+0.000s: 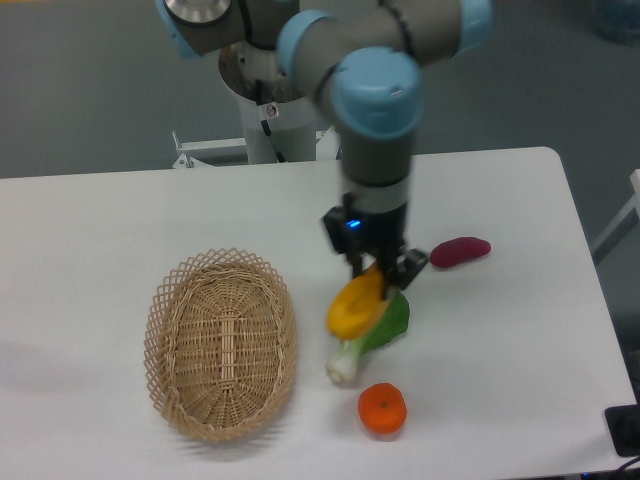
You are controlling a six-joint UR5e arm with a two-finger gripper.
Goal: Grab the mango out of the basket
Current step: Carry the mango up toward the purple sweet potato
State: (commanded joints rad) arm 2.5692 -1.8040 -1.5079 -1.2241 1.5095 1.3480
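Mango (355, 309): yellow-orange, smooth, unpatterned. Basket (220, 345): tan wicker, open lattice rim, woven oval base. Gripper (381, 275): black, one blue light. Arm (375, 110): grey with light-blue caps. Leafy vegetable (365, 342): green leaf, white stalk. Round citrus (382, 409): orange. Oblong item (460, 251): dark purple-red. Table (500, 350): white.

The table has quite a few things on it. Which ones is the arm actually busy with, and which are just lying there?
Part of the job:
- mango, held in the gripper, out of the basket
- basket, with nothing in it

Just lying about:
- bok choy, partly under the mango
- orange
- purple-red oblong
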